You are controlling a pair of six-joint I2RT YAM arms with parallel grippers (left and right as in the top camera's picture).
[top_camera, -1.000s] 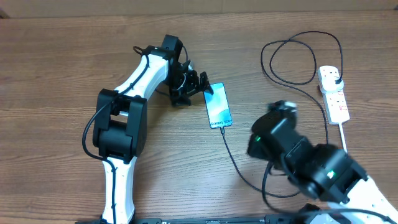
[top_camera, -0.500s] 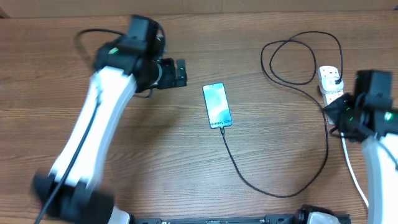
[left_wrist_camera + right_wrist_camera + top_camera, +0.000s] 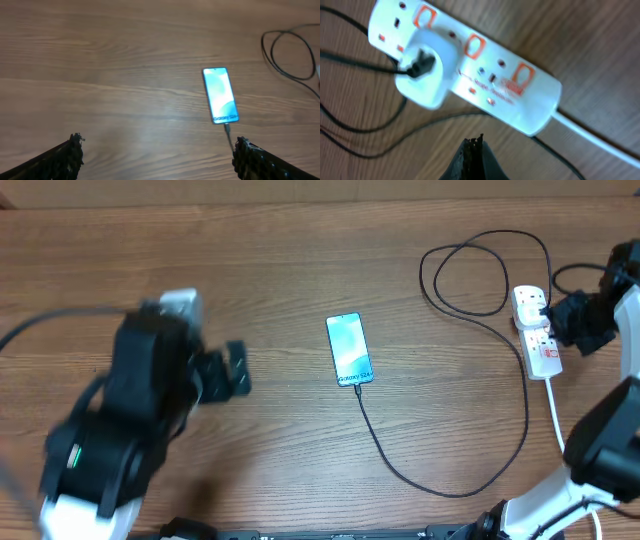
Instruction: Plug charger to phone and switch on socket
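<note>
Overhead phone (image 3: 349, 348): laid at middle of counter (image 3: 300, 250), charger (image 3: 400, 465) apparently joined.
Socket (image 3: 538, 338): far right.
Right end effector (image 3: 472, 150): closed, empty, just beside socket.
Left end effector (image 3: 160, 150): spread wide, empty.
Risk: wrong switch could be pressed; socket could be shoved sideways.

Worktop (image 3: 300, 240): brown wood grain, smooth, with a soft sheen where light falls on it in the left wrist view.
Phone (image 3: 349, 348): glossy, glass-like screen, lit pale blue; dark, smooth frame.
Charger (image 3: 372, 425): thin black cable with a matt, rubbery-looking sheath.
Socket (image 3: 520, 95): hard white plastic, smooth and slightly glossy; orange-red switch marks.
Adapter (image 3: 422, 70): smooth white plastic with rounded corners; a matt black connector sits in it.
Socket cord (image 3: 553, 405): thick, white, smooth sheath.
Left claw (image 3: 157, 150): black matt fingers (image 3: 65, 157) with rough, grainy edges.
Right claw (image 3: 474, 150): dark, matt, coarse at the tip.
Right arm shell (image 3: 540, 495): smooth white plastic, faintly shiny.
</note>
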